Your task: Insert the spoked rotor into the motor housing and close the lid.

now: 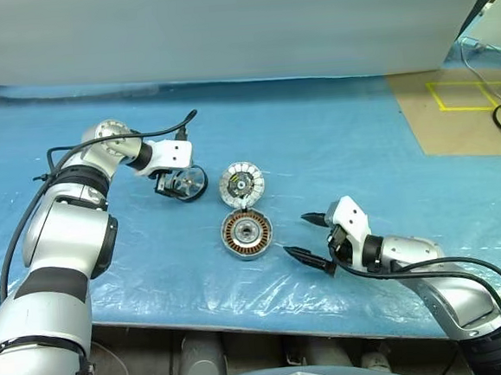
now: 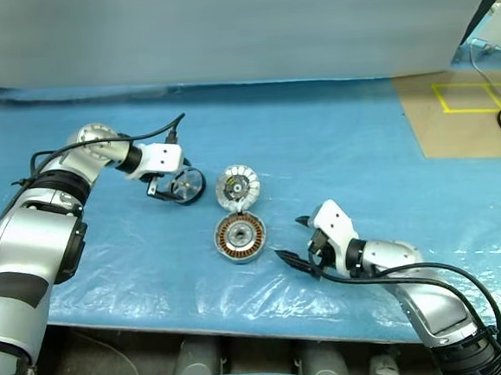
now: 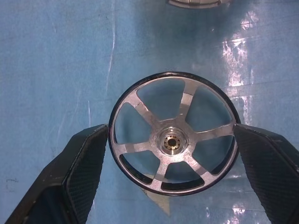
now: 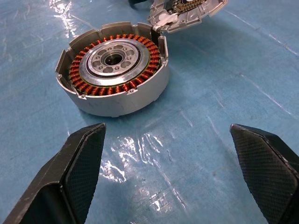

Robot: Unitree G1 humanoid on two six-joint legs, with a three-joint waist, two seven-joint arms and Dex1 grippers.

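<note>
Blue sheet (image 1: 334,146) | left gripper (image 3: 173,140) wide around rotor (image 3: 174,133), right gripper (image 4: 168,172) wide | squeeze rim evenly, lift flat, lower onto housing (image 4: 112,67) hub

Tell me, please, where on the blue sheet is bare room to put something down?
Bare: the wide stretch between the lid and the back wall, and the part toward the brown floor. Crowded: the middle, where rotor, lid and housing sit close, with the left gripper around the rotor and the right gripper beside the housing.
</note>
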